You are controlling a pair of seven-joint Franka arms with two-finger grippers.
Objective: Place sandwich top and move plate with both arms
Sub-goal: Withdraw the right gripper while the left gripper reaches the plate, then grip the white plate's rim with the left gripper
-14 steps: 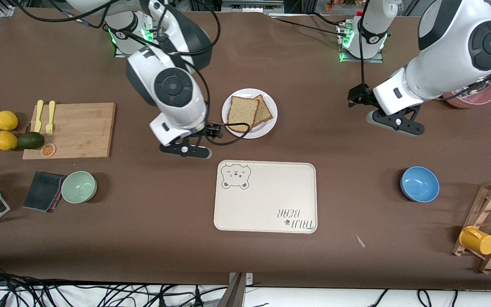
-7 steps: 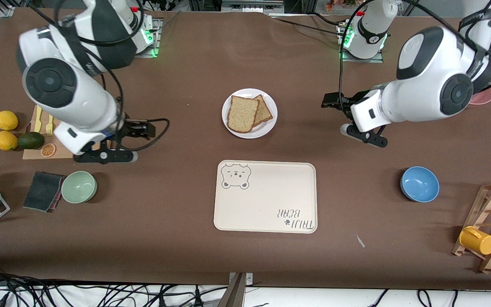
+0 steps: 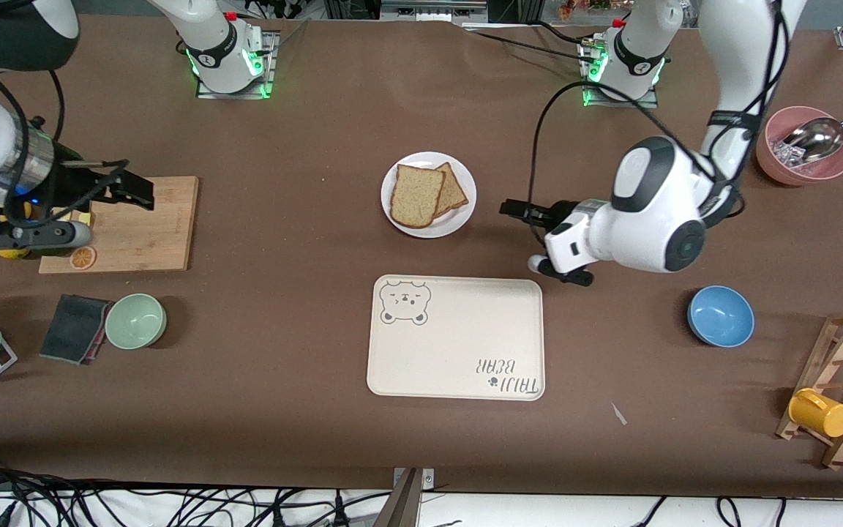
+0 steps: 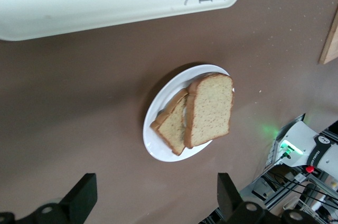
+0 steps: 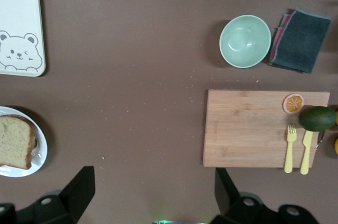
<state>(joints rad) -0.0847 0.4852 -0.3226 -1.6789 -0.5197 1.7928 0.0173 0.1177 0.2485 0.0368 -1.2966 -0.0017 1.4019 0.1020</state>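
Observation:
The white plate (image 3: 458, 217) sits mid-table, farther from the front camera than the cream tray. The sandwich top (image 3: 416, 195), a plain brown slice, lies on it and overlaps a second slice (image 3: 454, 189) beneath. My left gripper (image 3: 564, 272) is open and empty in the air over the table, between the plate and the tray's corner. Its wrist view shows the plate (image 4: 158, 145) and the top slice (image 4: 209, 109) ahead of the left gripper (image 4: 157, 203). My right gripper (image 3: 23, 236) is open and empty high up near the cutting board's inner edge, the one toward the plate. The right gripper (image 5: 153, 195) stands wide in its wrist view, where the plate (image 5: 38, 158) shows at the edge.
A cream bear tray (image 3: 458, 344) lies nearer the front camera than the plate. A wooden cutting board (image 3: 136, 219), a green bowl (image 3: 135, 320) and a dark cloth (image 3: 74, 328) are at the right arm's end. A blue bowl (image 3: 720, 315), a pink bowl (image 3: 802, 165) and a mug rack (image 3: 842, 388) are at the left arm's end.
My right arm has swung away from the plate to the cutting board at its end of the table. My left arm has moved in toward the plate and the tray's corner. The bread has not moved.

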